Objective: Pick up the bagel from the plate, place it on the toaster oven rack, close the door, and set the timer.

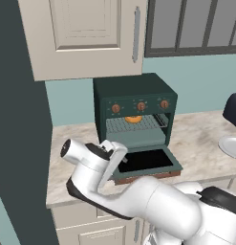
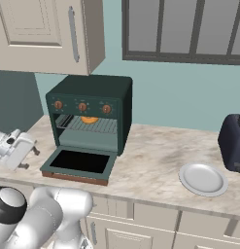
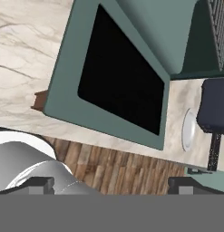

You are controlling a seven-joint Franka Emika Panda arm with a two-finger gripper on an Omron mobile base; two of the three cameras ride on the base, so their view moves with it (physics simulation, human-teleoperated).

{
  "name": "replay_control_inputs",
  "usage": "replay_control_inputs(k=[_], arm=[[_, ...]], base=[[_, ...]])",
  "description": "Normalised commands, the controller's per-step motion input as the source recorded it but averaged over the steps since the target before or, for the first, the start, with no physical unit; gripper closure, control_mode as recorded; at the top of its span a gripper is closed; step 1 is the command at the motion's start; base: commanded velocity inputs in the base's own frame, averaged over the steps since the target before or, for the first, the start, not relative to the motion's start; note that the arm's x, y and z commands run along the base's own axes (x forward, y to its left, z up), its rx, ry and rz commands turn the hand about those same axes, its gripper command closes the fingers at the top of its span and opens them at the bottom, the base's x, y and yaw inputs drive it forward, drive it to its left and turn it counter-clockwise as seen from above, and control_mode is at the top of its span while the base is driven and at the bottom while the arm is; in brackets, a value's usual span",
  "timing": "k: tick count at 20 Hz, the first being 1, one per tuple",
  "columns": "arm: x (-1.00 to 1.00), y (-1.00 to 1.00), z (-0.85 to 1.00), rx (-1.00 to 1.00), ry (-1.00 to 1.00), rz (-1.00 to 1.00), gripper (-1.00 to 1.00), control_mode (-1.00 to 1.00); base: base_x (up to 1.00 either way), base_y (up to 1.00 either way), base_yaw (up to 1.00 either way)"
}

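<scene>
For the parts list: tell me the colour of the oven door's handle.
Copper-orange, a bar along the front edge of the open door; the handle shows best in the right base view.

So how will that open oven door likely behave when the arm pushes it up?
The door lies flat, joined along the oven's front edge, so it probably swings up stiffly rather than slides. Its glass looks smooth, possibly slippery; the handle seems the surer contact.

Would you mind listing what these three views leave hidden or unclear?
- Bagel: left base view, upper part hidden by the oven's front panel.
- Door handle: hand view, mostly hidden beneath the door's front edge.
- Dark appliance: right base view, cut off by the right edge.
- Knobs: markings too small to read.
</scene>
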Motion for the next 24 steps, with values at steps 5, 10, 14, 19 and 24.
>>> replay_control_inputs(k=[5, 10, 14, 19, 24], arm=[[0.00, -0.10, -0.30, -0.02, -0.10, 0.00, -1.00, -1.00], [0.01, -0.04, -0.22, -0.02, -0.06, 0.00, -1.00, -1.00], [0.14, -0.02, -0.15, -0.02, -0.05, 0.00, -1.00, -1.00], [0.23, 0.00, -0.15, -0.01, -0.03, 0.00, -1.00, -1.00], [0.17, 0.00, -0.27, 0.00, 0.00, 0.00, -1.00, -1.00]], base=[[0.00, 0.00, 0.00], [0.00, 0.00, 0.00], [0.00, 0.00, 0.00], [0.00, 0.00, 0.00], [0.00, 0.00, 0.00]])
